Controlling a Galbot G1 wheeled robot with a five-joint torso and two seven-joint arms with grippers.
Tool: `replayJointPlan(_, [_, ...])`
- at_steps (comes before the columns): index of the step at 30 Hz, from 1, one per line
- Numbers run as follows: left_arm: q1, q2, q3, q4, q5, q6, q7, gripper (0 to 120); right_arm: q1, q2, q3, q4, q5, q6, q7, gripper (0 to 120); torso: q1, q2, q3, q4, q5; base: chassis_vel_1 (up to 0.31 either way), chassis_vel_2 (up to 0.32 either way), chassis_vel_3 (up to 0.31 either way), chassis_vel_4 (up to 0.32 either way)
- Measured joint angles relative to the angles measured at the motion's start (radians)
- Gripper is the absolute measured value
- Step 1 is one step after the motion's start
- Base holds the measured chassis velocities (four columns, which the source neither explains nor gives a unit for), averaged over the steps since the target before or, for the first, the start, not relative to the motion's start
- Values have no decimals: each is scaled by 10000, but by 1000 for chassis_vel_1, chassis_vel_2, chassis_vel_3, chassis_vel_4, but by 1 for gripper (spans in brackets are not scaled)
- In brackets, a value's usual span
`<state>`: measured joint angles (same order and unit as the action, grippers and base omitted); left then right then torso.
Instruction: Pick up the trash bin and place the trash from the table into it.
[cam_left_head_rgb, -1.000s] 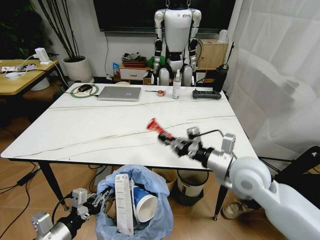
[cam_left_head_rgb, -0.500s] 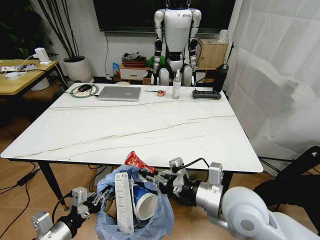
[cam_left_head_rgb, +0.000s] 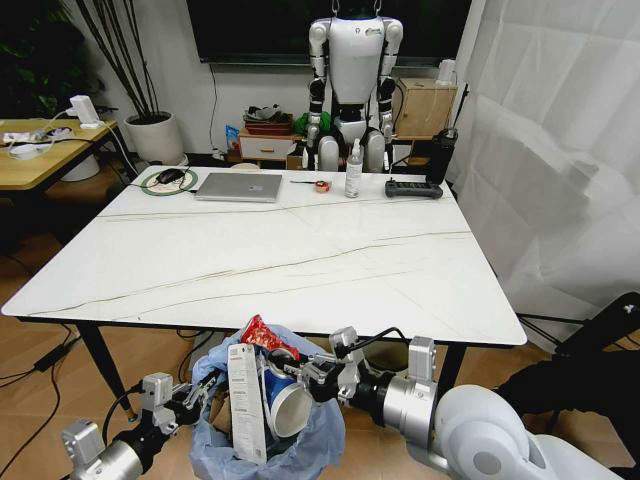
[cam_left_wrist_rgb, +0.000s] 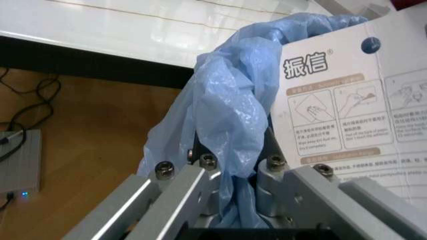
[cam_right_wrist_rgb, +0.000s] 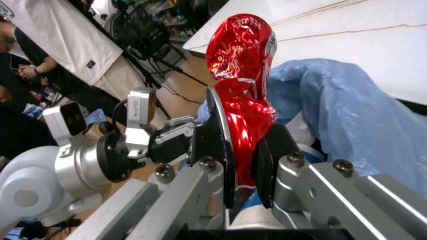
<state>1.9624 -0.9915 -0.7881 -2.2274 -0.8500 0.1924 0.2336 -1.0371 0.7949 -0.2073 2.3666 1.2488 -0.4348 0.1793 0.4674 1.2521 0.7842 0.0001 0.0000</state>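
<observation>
Below the near edge of the table (cam_left_head_rgb: 300, 250), the right gripper (cam_left_head_rgb: 296, 366) pinches the crushed red can (cam_left_head_rgb: 262, 335) between closed fingers over the trash bin (cam_left_head_rgb: 320, 430) (a white packet (cam_left_head_rgb: 243, 400) and blue-white cup (cam_left_head_rgb: 288, 405) sit inside). The left gripper (cam_left_head_rgb: 195, 397) clamps the bin's blue bag rim.

Silver metal cylinder at each wrist, white rounded shell on the right arm (cam_left_head_rgb: 480, 440). Small grey camera blocks on the wrists, thin black cables looping over them. Flat aluminium bars with hex screws on the right gripper (cam_right_wrist_rgb: 241, 192), black pads inside. Same silver bars and screws on the left gripper (cam_left_wrist_rgb: 230, 187).
</observation>
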Motion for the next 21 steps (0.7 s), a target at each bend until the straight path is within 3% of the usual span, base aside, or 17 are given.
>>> replayJointPlan(21, [-63, -44, 17, -37, -6, 34, -95, 1, -392, 94, -172, 286, 8, 71, -45, 8, 0, 0, 0, -1, 0, 0, 0, 0, 0])
